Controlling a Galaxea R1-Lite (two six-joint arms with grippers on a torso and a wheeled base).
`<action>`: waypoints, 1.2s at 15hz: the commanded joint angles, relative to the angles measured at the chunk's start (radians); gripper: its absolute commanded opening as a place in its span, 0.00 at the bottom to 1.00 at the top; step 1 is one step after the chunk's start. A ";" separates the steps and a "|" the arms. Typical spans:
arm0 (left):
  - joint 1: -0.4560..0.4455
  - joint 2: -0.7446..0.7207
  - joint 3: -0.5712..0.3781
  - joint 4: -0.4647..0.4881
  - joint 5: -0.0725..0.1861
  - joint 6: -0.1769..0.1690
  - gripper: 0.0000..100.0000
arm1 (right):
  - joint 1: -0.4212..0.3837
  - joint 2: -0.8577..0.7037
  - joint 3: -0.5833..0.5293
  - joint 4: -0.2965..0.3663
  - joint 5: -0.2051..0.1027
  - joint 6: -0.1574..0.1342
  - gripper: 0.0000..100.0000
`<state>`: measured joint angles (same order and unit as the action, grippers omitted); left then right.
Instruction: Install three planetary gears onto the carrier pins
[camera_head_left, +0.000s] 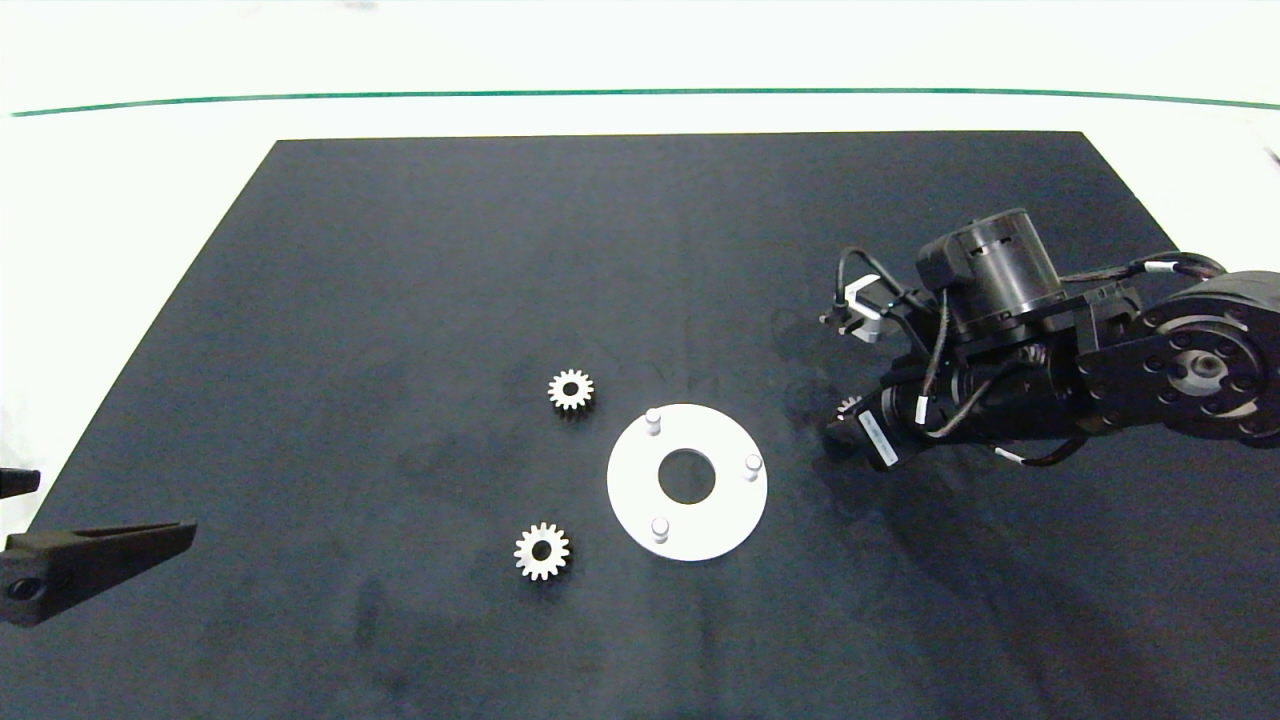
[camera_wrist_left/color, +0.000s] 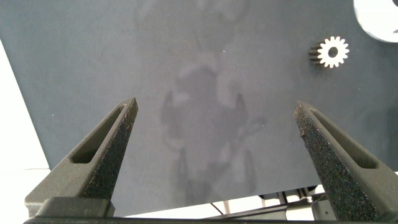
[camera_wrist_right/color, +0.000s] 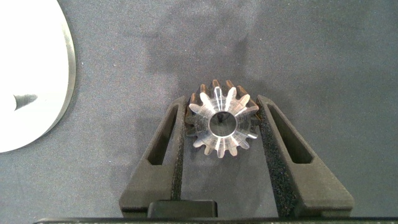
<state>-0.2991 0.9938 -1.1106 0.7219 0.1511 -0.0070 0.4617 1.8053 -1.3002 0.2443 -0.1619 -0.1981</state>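
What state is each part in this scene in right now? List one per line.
Right hand: shut on the third small silver-grey metal gear, beside the disc.
Left hand: open, empty.
Two other silver-grey metal gears: flat on the mat, loose.
Flat white round disc: its three white pins bare.

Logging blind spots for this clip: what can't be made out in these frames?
- Third planetary gear: the head view shows only a sliver, hidden under the right arm; whether it is lifted off the mat cannot be told.
- White disc: both wrist views cut it off at the edge, so no full pin count there.
- Left claw: the head view cuts it off at the picture's edge.
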 joint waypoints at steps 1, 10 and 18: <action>0.000 0.000 0.002 0.004 0.001 0.001 1.00 | -0.003 0.009 0.006 0.004 -0.001 -0.001 0.03; 0.000 0.002 0.002 0.004 0.001 0.001 1.00 | 0.097 -0.100 0.015 0.015 -0.001 -0.001 0.00; 0.000 0.002 0.002 0.004 0.001 0.001 1.00 | 0.236 -0.064 -0.014 0.009 -0.001 0.071 0.00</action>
<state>-0.2991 0.9943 -1.1089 0.7219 0.1509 -0.0057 0.6777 1.7198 -1.3047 0.2553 -0.1619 -0.1326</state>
